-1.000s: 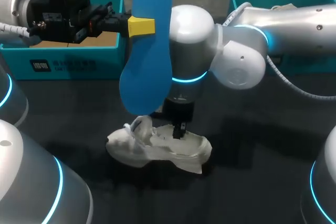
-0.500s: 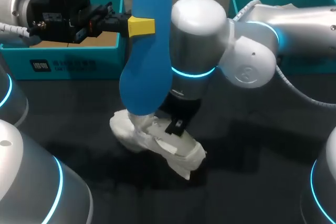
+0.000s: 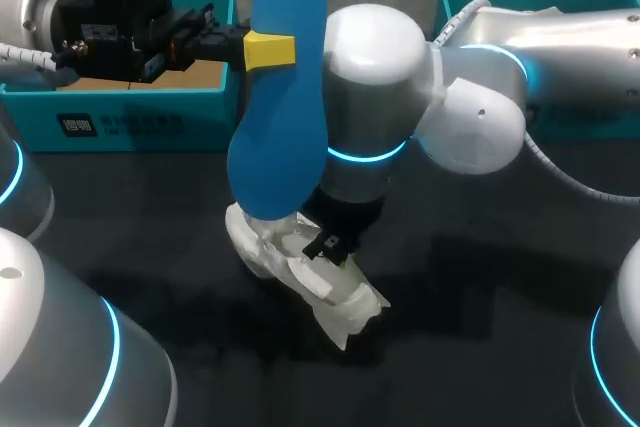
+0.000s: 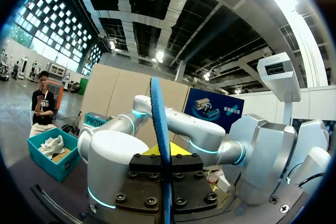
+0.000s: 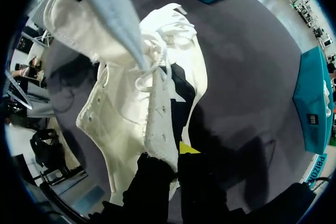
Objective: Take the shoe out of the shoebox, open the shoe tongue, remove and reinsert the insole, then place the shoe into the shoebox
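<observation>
Holding shoe and insole apart, the arms face the riskiest step: getting the insole into the shoe.
The right gripper is clamped on the collar edge of the white shoe, which sits tilted. The left gripper pinches the blue insole upright above the shoe. That thin fabric grip may let the shoe twist or slip free, and the flexible insole could buckle against the laces – or catch on the right arm crowding above the shoe. The shoebox stands behind the shoe, well apart.
</observation>
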Controlling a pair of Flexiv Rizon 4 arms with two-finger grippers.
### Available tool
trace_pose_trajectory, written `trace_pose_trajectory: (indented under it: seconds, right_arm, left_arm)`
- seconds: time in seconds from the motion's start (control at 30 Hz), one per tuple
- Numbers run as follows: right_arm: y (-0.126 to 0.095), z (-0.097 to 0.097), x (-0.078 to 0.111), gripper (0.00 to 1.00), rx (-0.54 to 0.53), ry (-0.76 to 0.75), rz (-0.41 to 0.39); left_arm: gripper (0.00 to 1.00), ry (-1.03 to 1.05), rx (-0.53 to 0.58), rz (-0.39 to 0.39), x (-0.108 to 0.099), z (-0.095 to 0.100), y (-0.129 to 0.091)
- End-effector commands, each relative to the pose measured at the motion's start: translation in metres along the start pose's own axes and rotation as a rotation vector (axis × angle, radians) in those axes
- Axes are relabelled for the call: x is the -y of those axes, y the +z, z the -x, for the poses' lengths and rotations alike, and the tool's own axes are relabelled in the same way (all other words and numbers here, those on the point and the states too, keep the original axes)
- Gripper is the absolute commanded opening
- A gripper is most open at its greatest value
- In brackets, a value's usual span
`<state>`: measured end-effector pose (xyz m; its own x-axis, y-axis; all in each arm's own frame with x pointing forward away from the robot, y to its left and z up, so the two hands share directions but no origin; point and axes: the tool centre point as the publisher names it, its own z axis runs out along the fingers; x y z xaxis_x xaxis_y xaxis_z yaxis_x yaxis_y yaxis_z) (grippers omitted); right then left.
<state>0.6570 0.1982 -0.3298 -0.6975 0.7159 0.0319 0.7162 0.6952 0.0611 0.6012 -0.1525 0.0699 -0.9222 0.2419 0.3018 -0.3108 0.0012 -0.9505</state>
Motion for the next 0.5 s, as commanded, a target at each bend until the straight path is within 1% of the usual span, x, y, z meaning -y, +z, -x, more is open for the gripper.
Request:
trace_pose_trajectory:
  seconds: [0.03,0.1,0.13,0.23,0.33,0.4,0.47,0.5]
  right_arm:
    - [0.0,-0.001,0.0,0.0,0.001,0.001,0.0]
    - [-0.002,-0.001,0.007,0.0,-0.012,0.111,0.037]
    - [-0.003,0.0,0.011,0.0,-0.023,0.184,0.067]
    - [0.0,-0.005,0.019,0.0,-0.056,0.304,0.109]
    - [0.003,-0.009,0.025,0.0,-0.049,0.41,0.114]
    - [0.003,-0.012,0.027,0.0,-0.063,0.43,0.131]
    - [0.004,-0.013,0.029,0.0,-0.057,0.468,0.12]
    - [0.004,-0.014,0.031,0.0,-0.065,0.479,0.133]
  left_arm:
    - [0.0,-0.001,0.0,0.002,0.0,0.0,0.0]
    - [0.0,-0.001,0.0,0.002,0.0,0.0,0.0]
    - [0.0,-0.001,0.0,0.002,0.0,0.0,0.0]
    - [0.0,-0.001,0.0,0.002,0.0,0.0,0.0]
    - [0.0,-0.001,0.0,0.002,0.0,0.0,0.0]
    - [0.0,-0.001,0.0,0.002,0.0,0.0,0.0]
    - [0.0,-0.001,0.0,0.002,0.0,0.0,0.0]
    - [0.0,-0.001,0.0,0.002,0.0,0.0,0.0]
